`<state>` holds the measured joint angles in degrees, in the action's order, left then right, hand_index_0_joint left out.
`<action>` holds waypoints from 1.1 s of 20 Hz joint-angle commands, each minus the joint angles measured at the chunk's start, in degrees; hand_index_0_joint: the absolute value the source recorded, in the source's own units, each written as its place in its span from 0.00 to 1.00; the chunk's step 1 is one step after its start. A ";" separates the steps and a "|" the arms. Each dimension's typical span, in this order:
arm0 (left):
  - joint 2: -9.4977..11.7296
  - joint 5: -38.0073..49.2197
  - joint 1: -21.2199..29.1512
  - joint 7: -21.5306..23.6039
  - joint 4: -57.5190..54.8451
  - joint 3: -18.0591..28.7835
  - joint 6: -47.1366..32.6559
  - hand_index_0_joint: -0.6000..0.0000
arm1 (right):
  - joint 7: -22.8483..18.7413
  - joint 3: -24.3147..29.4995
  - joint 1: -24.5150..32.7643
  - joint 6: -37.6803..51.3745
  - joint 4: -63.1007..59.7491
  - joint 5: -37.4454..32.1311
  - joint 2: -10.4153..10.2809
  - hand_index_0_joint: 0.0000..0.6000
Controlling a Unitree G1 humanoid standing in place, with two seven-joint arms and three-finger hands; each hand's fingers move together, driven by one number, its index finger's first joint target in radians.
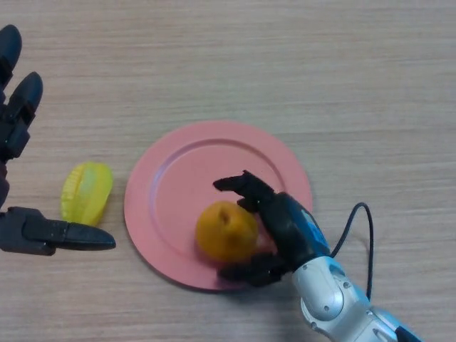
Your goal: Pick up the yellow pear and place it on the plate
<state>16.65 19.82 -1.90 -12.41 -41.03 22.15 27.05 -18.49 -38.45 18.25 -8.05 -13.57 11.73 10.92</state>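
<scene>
The yellow pear point(226, 231) rests on the lower right part of the pink plate point(178, 178). My right hand point(281, 224) comes in from the lower right and is curled round the pear, fingers at its top right and thumb below it. My left hand point(18, 121) shows at the left edge, open, with its fingers pointing up and its thumb stretched out to the right above the table, holding nothing.
A yellow-green ridged fruit point(86, 192) lies on the wooden table point(320, 71) just left of the plate, between the left hand's fingers and thumb.
</scene>
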 commanded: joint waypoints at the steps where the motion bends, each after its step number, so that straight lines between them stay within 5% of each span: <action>1: 2.29 0.27 1.31 -0.13 -3.34 5.01 -7.35 1.00 | -0.08 4.81 1.36 2.10 7.15 1.40 -0.03 0.00; 11: 2.12 -0.99 1.85 -0.36 -1.83 3.82 -9.98 1.00 | 15.65 21.84 -6.62 -5.86 34.04 1.12 -0.03 0.00; 17: 2.43 -0.86 2.31 -0.95 -3.05 2.34 -5.21 1.00 | 19.10 32.38 -14.97 -17.35 57.12 -13.80 -0.03 0.00; 22: 2.42 -2.38 2.84 -1.01 -2.05 0.74 -5.16 1.00 | 20.22 38.81 -16.68 -21.31 63.67 -18.92 1.12 0.00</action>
<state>16.67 18.42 -0.69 -13.24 -40.41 20.31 27.16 1.28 -0.85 0.27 -34.51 46.72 -6.05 10.79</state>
